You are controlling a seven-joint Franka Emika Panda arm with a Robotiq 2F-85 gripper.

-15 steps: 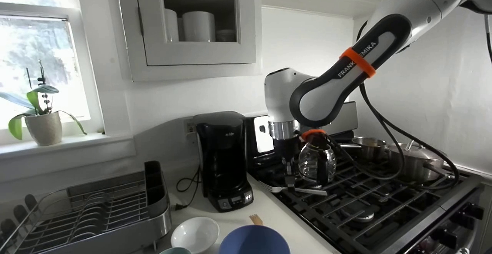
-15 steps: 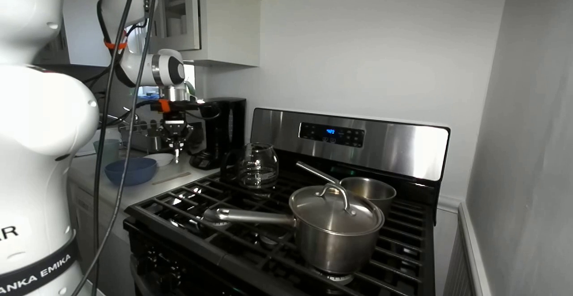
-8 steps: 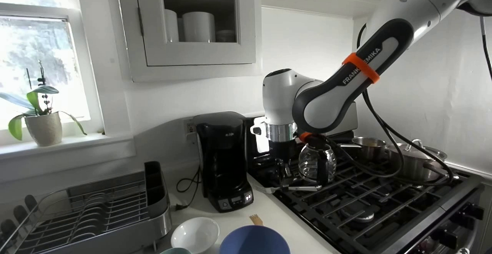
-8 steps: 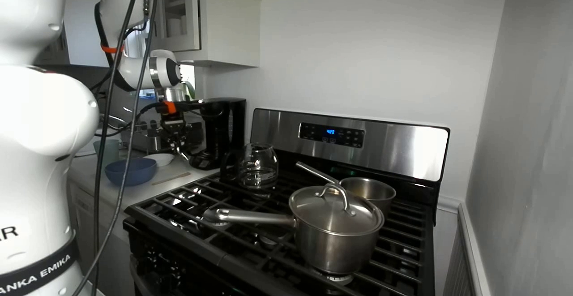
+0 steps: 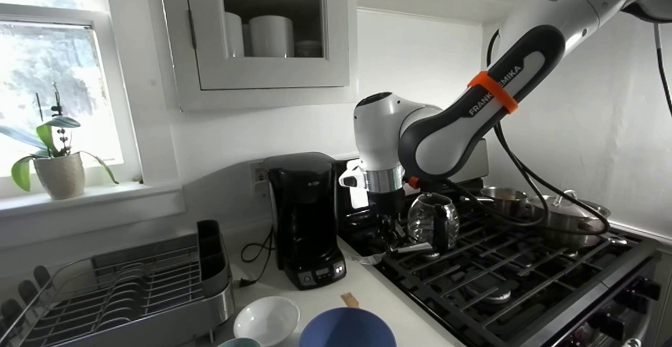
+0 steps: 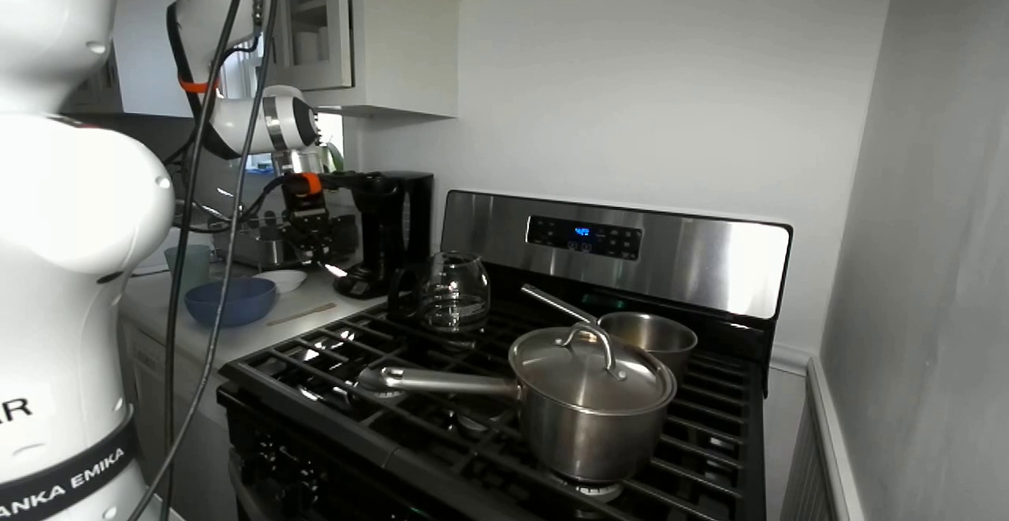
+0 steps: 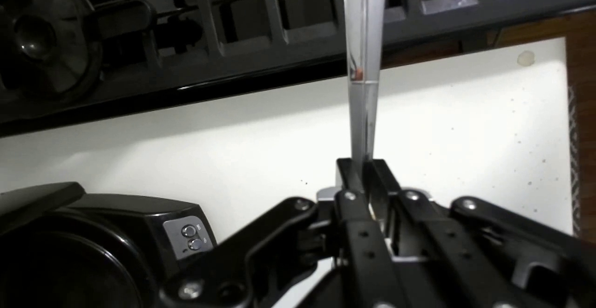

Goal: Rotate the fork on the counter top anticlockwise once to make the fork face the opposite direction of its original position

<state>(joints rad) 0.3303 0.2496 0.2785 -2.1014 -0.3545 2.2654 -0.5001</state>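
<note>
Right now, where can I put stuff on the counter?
Bare counter lies between the wooden utensil and stove, and up to the coffee maker. It's crowded by the blue bowl and white bowl, and where the gripper holds the fork.

Bright window; wrist view perhaps soft
</note>
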